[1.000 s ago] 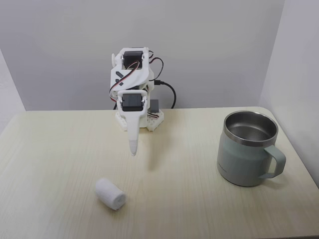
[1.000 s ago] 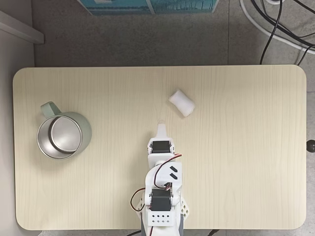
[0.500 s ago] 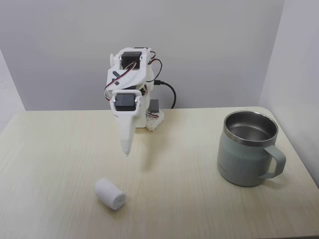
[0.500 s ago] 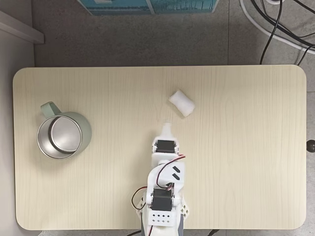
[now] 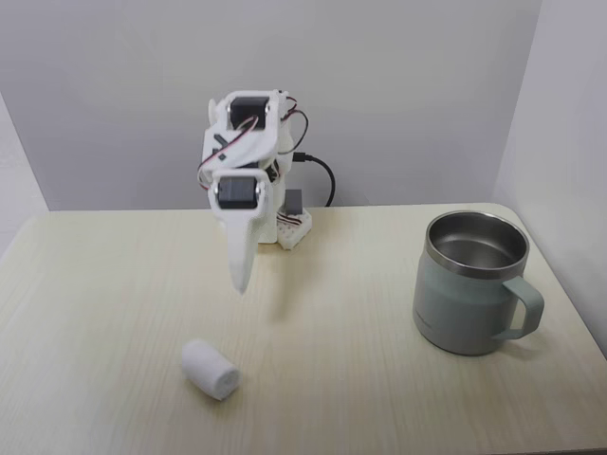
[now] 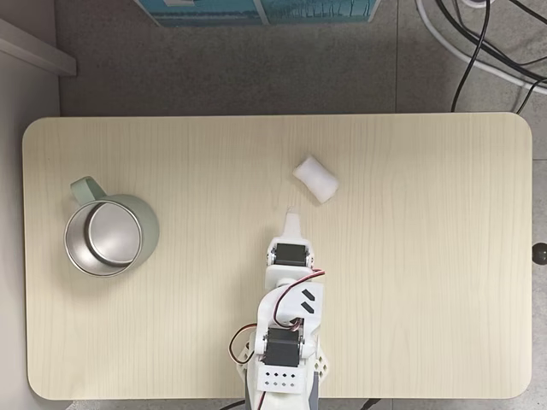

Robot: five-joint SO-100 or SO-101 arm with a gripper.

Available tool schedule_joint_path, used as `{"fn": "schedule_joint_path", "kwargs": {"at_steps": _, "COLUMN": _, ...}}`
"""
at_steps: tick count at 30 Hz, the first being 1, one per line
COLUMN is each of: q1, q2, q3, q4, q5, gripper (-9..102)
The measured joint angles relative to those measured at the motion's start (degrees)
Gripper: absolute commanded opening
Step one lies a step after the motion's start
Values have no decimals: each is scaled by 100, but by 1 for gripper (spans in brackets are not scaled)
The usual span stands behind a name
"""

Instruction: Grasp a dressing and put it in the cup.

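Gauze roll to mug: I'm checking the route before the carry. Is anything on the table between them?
Nothing visible does. Bare table lies between the gauze roll and the mug; the gripper hangs beside that line.

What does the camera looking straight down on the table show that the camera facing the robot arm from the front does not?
The downward fixed view alone shows the grey floor, black cables on it, and a teal box beyond the table edge. The front fixed view alone shows the bare grey wall behind the arm. Both fixed views share the pale wooden table, the white plastic gripper above it, the small white soft dressing roll lying untouched, and the squat grey-green steel-lined cup standing apart from both.
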Motion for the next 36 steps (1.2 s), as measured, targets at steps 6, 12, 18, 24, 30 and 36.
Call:
{"fn": "schedule_joint_path", "kwargs": {"at_steps": 6, "q1": 97, "q2": 246, "q3": 817, "q4": 185, "q5": 88, "gripper": 8}}
{"fn": "schedule_joint_path", "kwargs": {"at_steps": 12, "q1": 185, "q2": 2092, "q3": 2241, "q4": 598, "q5": 712, "gripper": 20}}
{"fn": "schedule_joint_path", "kwargs": {"at_steps": 18, "q1": 237, "q2": 4043, "q3": 3375, "q4": 1028, "q5": 1125, "gripper": 23}}
{"fn": "schedule_joint_path", "kwargs": {"at_steps": 24, "q1": 237, "q2": 5414, "q3": 3946, "q4": 1160, "q5": 1362, "gripper": 24}}
{"fn": "schedule_joint_path", "kwargs": {"at_steps": 30, "q1": 255, "q2": 7304, "q3": 4658, "q4": 1178, "q5": 1547, "gripper": 26}}
{"fn": "schedule_joint_path", "kwargs": {"at_steps": 36, "q1": 483, "q2": 8815, "q3": 5212, "q4": 1020, "q5": 1547, "gripper": 26}}
